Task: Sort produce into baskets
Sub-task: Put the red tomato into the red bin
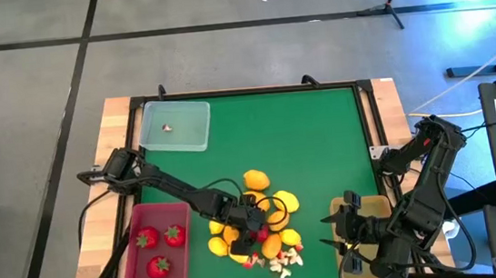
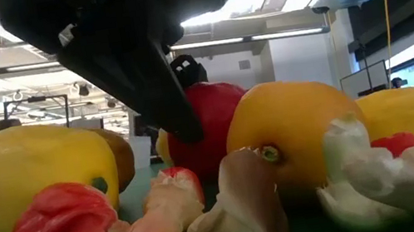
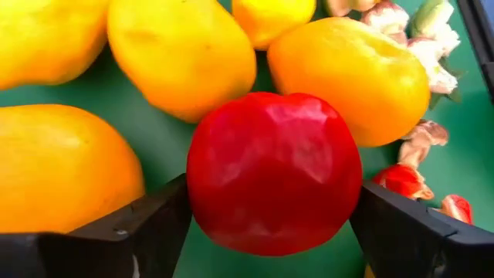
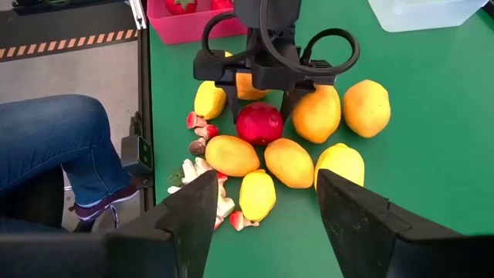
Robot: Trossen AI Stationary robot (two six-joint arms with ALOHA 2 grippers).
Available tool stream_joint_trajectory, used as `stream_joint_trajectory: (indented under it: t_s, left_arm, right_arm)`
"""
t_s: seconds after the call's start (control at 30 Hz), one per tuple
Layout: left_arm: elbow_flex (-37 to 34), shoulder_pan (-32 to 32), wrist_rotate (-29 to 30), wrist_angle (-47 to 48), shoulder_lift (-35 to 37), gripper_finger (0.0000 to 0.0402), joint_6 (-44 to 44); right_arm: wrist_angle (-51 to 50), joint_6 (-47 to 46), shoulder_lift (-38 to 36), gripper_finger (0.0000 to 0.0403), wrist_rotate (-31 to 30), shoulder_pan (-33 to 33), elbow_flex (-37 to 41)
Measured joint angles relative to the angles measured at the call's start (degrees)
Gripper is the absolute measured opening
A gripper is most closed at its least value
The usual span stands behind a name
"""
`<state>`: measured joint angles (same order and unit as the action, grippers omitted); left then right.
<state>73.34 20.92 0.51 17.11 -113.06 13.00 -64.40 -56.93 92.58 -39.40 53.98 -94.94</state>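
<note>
A round red fruit [image 3: 274,174] lies on the green mat in a pile of yellow and orange lemons [image 1: 256,179]. My left gripper [image 1: 257,229] reaches into the pile from the table's left and is closing on it. The pinkish-red basket [image 1: 158,243] at the near left holds three strawberries. At the far left, the clear basket [image 1: 176,126] holds one tiny bit. The tan basket [image 1: 364,208] sits at the near right, partly under my right arm. My right gripper [image 4: 266,216] hangs open above it, holding nothing. My left gripper has the round red fruit between its two fingers, one finger [image 3: 154,224] on one side [image 3: 193,201] and the other on the opposite side [image 3: 353,201]. The fingers slant down from the table's left and far side. The round red fruit sits on the mat among the lemons.
Lemons [image 4: 289,162] crowd close around the round red fruit. Tiny white-and-red bits [image 1: 283,262] lie near the table's near edge. A person's leg in jeans [image 4: 46,139] shows beside that edge. Bare green mat [image 1: 320,132] lies toward the far right.
</note>
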Motion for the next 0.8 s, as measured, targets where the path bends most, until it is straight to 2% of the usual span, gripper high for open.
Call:
stream_joint_trajectory:
  t_s: [0.17,0.4,0.6,0.8]
  left_arm:
    - [0.00,-0.34,-0.04,0.17,0.02,0.0289,1.50]
    - [0.00,-0.34,-0.53,1.73,1.52,0.0290,1.78]
    - [0.02,-0.41,-0.63,7.60,8.69,0.0290,1.67]
    - [0.02,-0.05,-0.39,20.25,17.72,0.0290,4.64]
  right_arm:
    - [0.00,-0.02,0.00,0.0221,0.00,0.00,0.00]
    - [0.00,0.00,0.00,0.0221,-0.02,0.00,0.00]
    - [-0.02,0.00,0.00,0.0221,-0.02,0.00,0.00]
    - [0.07,-0.02,0.03,0.0221,-0.02,0.00,0.00]
